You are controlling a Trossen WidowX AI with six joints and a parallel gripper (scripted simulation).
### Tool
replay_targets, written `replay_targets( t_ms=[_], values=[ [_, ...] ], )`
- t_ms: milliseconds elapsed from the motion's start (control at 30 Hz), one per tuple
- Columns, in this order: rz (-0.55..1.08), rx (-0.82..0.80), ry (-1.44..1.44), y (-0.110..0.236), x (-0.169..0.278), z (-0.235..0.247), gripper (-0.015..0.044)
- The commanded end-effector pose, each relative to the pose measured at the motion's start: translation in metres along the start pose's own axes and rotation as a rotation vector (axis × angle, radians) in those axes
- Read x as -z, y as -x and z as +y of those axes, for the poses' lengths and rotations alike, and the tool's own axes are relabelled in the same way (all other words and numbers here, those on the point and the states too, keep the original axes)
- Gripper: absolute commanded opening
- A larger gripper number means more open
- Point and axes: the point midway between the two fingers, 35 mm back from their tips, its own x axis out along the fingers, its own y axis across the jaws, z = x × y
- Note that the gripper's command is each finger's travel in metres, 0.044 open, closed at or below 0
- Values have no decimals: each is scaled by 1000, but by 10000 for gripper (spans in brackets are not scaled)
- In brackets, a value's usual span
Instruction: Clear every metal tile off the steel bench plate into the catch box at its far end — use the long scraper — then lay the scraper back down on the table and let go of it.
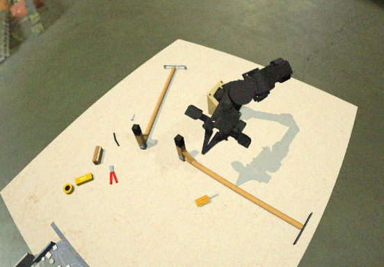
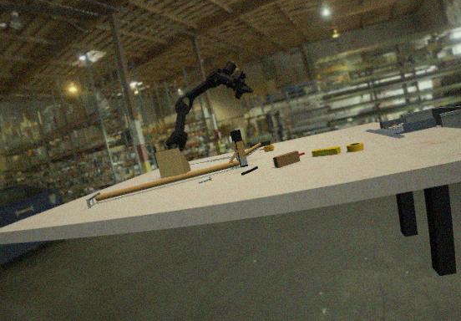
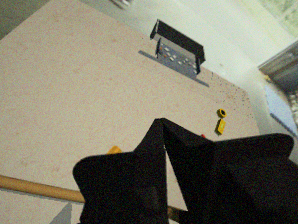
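Far left corner of the desk (image 1: 146, 215): the plate (image 1: 67, 254) with the tiles (image 1: 49, 255) sitting on it, none cleared yet as far as one can tell. The box (image 3: 179, 39) shows best in the wrist view, at the plate's far end.

Moving right there's a scatter of small junk, then a shorter scraper (image 1: 160, 101), then the long scraper (image 1: 243, 192) lying flat. Its upright grip (image 1: 179, 146) is near the middle of the desk and its blade is out by the right edge. Nothing is touching it.

Right of that grip is the arm (image 1: 240, 94), wrist tipped down. The jaws are clenched on nothing and hang just beside the grip, above the desk.

So this looks like step one, going for the tool. The next move likely calls for the jaws to open up, line up over that upright grip, drop around it and squeeze. Picking the longer tool matters, since the two grips stand fairly near each other.
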Motion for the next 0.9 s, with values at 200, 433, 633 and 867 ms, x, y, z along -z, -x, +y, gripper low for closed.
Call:
replay_targets(
  t_ms=[200,433,633,867],
  values=[
    [67,15,-54,-17,19,-30,0],
    [112,24,-95,-27,34,-51,0],
    [150,30,-131,-35,48,-69,0],
    [192,36,-175,-43,64,-89,0]
  ],
)
